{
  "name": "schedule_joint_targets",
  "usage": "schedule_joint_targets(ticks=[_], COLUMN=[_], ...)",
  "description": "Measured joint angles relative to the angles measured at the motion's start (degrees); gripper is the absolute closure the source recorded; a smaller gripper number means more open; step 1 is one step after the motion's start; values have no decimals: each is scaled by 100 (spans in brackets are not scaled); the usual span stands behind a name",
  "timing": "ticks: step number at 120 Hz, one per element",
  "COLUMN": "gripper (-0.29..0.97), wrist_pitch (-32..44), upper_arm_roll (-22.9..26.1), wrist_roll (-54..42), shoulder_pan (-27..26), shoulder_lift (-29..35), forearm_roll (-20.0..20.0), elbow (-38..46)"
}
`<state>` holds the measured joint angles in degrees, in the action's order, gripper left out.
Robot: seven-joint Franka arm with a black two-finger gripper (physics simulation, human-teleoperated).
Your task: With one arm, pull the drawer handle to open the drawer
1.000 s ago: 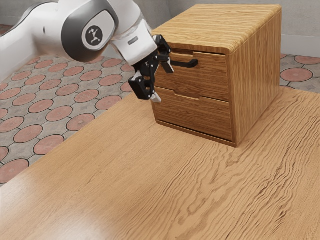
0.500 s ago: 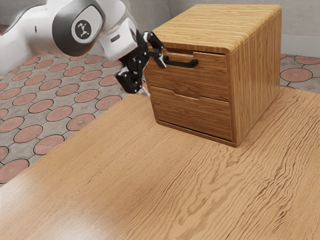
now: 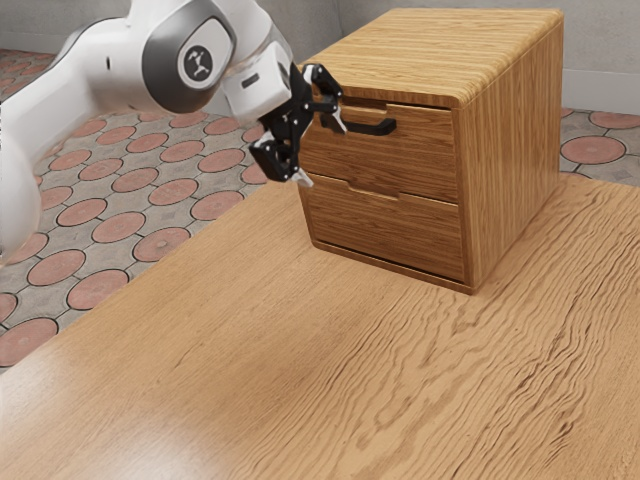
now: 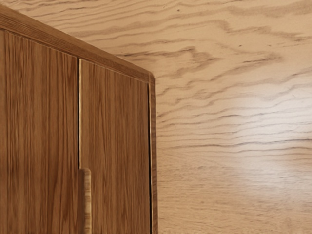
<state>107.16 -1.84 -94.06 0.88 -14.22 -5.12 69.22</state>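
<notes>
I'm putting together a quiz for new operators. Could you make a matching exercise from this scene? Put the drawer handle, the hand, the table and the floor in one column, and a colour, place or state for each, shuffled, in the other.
Column one:
1. drawer handle
2. hand
3. table
4. floor

Column two:
A. reddish round tiles
B. open, at the handle's end on the exterior view's left
C. black, on the top drawer
D. light wood, bearing the cabinet

Pairs: 1-C, 2-B, 3-D, 4-A

Simulated room, patterned tile floor [image 3: 130,200], wooden table [image 3: 350,380]
</notes>
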Motion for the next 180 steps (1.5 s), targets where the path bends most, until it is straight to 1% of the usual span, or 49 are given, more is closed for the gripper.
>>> schedule_joint_targets(ticks=[22,57,83,100,114,145,157,170,180], gripper=[0,0,0,0,-3,0,4,13,14], wrist_pitch=[304,855,1006,1047,1069,1085,1087,1088,1087], upper_arm_roll=[-2,-9,-9,-17,-16,-61,-63,-65,-63], wrist_roll=[-7,45,86,114,138,203,229,253,270], shoulder_pan=[2,165,158,167,167,158,156,139,125], shoulder_lift=[-96,-254,-575,-693,-741,-818,-812,-766,-725], forearm_roll=[18,-61,-103,-109,-107,-109,-111,-114,-108], elbow=[46,30,-280,-337,-351,-315,-311,-301,-288])
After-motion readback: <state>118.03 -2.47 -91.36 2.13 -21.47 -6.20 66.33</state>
